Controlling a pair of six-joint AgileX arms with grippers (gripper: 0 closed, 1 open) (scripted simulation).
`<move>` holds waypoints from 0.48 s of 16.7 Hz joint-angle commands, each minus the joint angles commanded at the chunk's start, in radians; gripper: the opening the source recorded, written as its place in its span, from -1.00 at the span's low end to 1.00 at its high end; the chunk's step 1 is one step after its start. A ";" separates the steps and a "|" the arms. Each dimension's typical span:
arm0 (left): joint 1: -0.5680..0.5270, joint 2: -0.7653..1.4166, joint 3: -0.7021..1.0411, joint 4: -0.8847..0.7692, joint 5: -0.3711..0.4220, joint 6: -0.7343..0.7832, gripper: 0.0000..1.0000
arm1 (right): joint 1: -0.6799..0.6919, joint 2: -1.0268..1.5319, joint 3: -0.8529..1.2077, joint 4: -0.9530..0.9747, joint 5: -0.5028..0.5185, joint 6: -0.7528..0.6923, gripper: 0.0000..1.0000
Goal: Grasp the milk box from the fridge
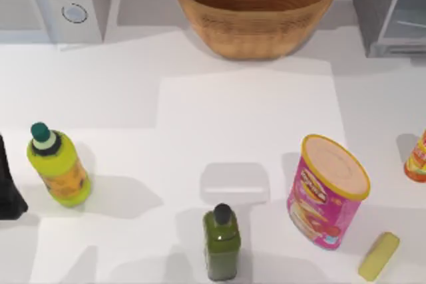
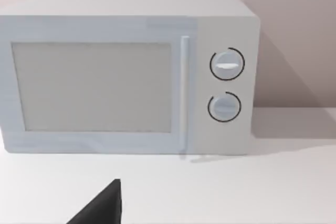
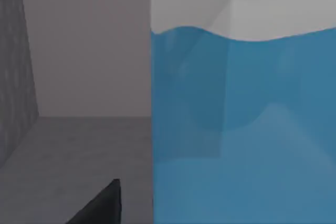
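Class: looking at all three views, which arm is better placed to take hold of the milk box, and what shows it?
Right. Its wrist view sits inside the grey fridge with the milk box looming close ahead. The left arm is at the table's left edge, and its wrist camera faces the white microwave.

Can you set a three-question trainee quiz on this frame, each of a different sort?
1. True or false: in the top view, the pink chip can stands left of the dark green bottle.
2. In the right wrist view, the milk box sits: A) on the open table B) inside the grey fridge C) in the basket.
3. Fill in: the white appliance in the left wrist view has ___ round knobs.

Key: 1 false; 2 B; 3 two.
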 joint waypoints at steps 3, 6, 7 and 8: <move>0.000 0.000 0.000 0.000 0.000 0.000 1.00 | 0.008 0.006 0.016 -0.013 0.008 0.000 1.00; 0.000 0.000 0.000 0.000 0.000 0.000 1.00 | 0.004 0.003 0.016 -0.012 0.006 0.000 1.00; 0.000 0.000 0.000 0.000 0.000 0.000 1.00 | 0.006 0.012 0.029 -0.020 0.007 0.000 1.00; 0.000 0.000 0.000 0.000 0.000 0.000 1.00 | 0.009 0.027 0.053 -0.033 0.009 0.000 1.00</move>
